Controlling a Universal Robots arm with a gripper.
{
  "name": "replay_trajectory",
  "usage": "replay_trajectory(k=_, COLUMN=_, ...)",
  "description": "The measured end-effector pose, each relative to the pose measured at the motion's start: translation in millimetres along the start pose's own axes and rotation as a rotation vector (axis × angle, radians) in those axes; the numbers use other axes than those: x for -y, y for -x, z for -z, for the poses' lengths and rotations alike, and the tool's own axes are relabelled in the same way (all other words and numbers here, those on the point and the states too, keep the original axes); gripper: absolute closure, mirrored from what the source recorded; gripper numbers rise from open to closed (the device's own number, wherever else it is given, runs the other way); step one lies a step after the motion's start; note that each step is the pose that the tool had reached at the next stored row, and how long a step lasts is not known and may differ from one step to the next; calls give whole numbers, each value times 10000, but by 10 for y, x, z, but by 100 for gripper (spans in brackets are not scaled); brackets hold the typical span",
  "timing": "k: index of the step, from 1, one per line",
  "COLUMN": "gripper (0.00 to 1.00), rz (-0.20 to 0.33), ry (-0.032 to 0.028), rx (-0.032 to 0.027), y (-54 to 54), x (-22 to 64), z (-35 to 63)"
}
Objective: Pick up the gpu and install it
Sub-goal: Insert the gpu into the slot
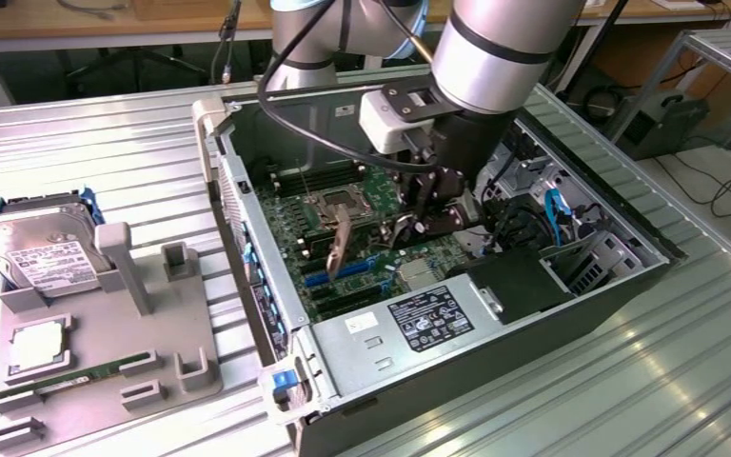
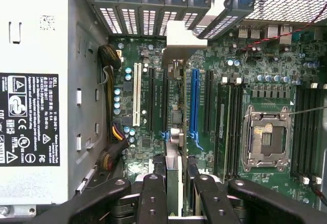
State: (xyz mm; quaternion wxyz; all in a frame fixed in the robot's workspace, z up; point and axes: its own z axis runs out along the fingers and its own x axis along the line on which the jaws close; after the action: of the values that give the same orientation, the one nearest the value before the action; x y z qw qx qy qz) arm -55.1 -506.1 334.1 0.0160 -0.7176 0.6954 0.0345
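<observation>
The gpu (image 1: 338, 249) hangs edge-on inside the open computer case (image 1: 241, 238), just above the green motherboard (image 1: 379, 267). My gripper (image 1: 419, 221) is shut on its rear part, a black finger on each side. In the wrist view the gpu (image 2: 174, 147) runs as a thin strip from between my fingers (image 2: 153, 196) toward the case's rear slots, where its pale bracket (image 2: 180, 34) ends. My gripper (image 2: 177, 185) holds it over the gap between a black slot (image 2: 164, 99) and the long blue slot (image 2: 194, 101). Whether the card's edge touches a slot is hidden.
A labelled power supply (image 1: 423, 319) fills the case's near end. The CPU socket (image 2: 265, 137) lies beside the slots. Cables (image 1: 550, 214) crowd the exterior view's right side. A grey holder (image 1: 99, 352) outside carries a hard drive (image 1: 35, 243) and RAM stick (image 1: 73, 376).
</observation>
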Motion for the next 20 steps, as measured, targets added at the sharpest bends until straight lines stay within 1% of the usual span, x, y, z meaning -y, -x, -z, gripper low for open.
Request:
replay_trajectory(k=7, gripper=74, rz=-27, ry=-1, rx=0, y=-20, x=-2, z=-8)
replay_trajectory(k=9, gripper=74, rz=-282, ry=-19, rx=5, y=-21, x=-2, z=-13)
replay_trajectory(k=10, gripper=74, rz=-310, ry=-22, rx=8, y=-22, x=-2, z=-15)
replay_trajectory(k=20, gripper=74, rz=-340, ry=-24, rx=9, y=-28, x=-40, z=-21)
